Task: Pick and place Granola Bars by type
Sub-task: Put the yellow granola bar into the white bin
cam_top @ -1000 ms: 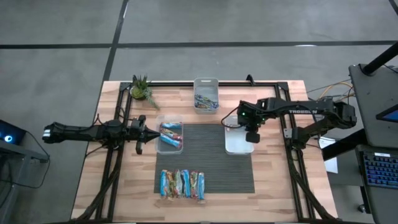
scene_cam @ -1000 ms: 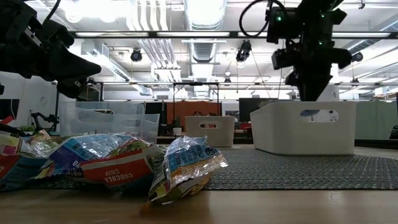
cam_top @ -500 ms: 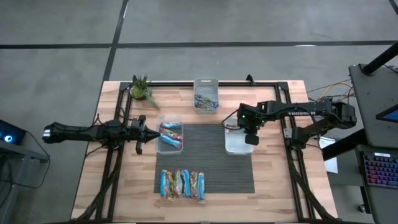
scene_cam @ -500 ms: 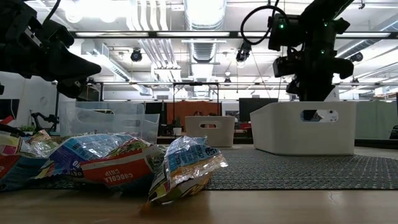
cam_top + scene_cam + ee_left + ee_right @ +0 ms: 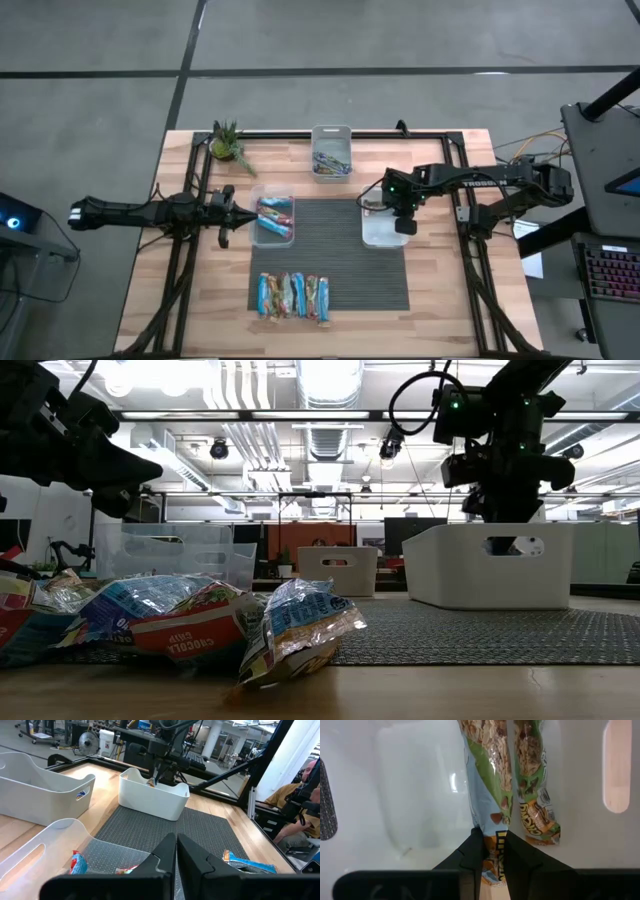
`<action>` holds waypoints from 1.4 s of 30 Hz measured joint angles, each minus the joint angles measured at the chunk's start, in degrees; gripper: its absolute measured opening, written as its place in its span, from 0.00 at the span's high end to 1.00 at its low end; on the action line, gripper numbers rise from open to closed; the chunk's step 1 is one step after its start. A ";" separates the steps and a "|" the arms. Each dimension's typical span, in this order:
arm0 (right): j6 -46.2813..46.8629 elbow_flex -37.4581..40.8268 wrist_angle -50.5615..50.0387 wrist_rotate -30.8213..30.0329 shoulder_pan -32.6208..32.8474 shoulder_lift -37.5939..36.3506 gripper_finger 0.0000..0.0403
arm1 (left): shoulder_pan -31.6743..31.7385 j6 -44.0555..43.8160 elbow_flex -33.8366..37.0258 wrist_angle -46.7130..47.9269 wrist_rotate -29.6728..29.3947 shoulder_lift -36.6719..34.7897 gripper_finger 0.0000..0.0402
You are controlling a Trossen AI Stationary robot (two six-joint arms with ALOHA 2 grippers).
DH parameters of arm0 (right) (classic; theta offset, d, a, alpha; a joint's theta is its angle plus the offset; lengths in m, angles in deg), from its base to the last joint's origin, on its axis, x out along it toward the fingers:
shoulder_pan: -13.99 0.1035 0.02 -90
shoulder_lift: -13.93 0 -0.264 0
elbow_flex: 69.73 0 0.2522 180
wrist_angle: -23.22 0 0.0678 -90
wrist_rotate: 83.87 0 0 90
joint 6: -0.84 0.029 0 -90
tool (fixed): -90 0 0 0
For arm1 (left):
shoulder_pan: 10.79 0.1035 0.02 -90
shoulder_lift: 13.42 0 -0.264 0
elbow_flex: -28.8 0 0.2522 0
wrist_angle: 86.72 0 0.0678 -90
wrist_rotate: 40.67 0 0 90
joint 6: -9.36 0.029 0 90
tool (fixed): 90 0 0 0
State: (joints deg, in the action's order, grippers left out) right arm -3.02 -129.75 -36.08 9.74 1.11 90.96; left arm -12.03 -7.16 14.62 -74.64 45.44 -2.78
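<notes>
My right gripper (image 5: 400, 218) points down into the white bin (image 5: 375, 236) on the mat's right and is shut on a green and light-blue granola bar (image 5: 487, 765). A second bar of the same look (image 5: 532, 785) lies flat on the bin floor beside it. Several bars (image 5: 293, 296) lie in a row on the mat's near part. The clear bin (image 5: 273, 236) on the mat's left holds blue and red bars (image 5: 275, 212). My left gripper (image 5: 228, 212) hangs shut just left of that bin, holding nothing. My right gripper pinches the bar's end seam (image 5: 496, 829) between its two fingers, coming from above and pointing down. The bar reaches out sideways from the fingers, roughly level, inside the white bin. Whether it touches the bin floor I cannot tell.
A third bin (image 5: 331, 134) with bars stands at the table's far edge, and a small potted plant (image 5: 228, 146) at the far left. Dark rails run along the left and right sides. Bare wood lies around the grey mat (image 5: 335, 270).
My right gripper has sunk a little into the white bin, keeping the bar pinched and pointing down.
</notes>
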 joint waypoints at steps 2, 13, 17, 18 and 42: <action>-0.06 0.00 0.15 0.09 0.00 0.00 0.87 | -0.02 0.00 0.01 0.01 0.01 -0.01 1.00; -0.89 0.30 2.70 5.82 0.00 0.00 0.87 | -0.01 0.00 0.01 0.01 0.01 -0.01 1.00; -0.87 0.57 2.67 5.91 0.00 0.00 0.86 | -0.02 0.00 -0.01 -0.01 -0.01 -0.01 1.00; -0.87 0.63 2.70 5.92 0.00 0.00 0.86 | -0.02 0.00 0.01 -0.01 0.01 -0.01 1.00; -1.00 -0.07 2.10 5.89 0.00 -2.27 0.75 | 0.00 0.00 0.01 -0.01 0.01 0.01 1.00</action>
State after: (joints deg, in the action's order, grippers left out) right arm -4.03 -129.82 -33.97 15.63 1.11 88.70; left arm -12.03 -7.16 14.63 -74.65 45.45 -2.77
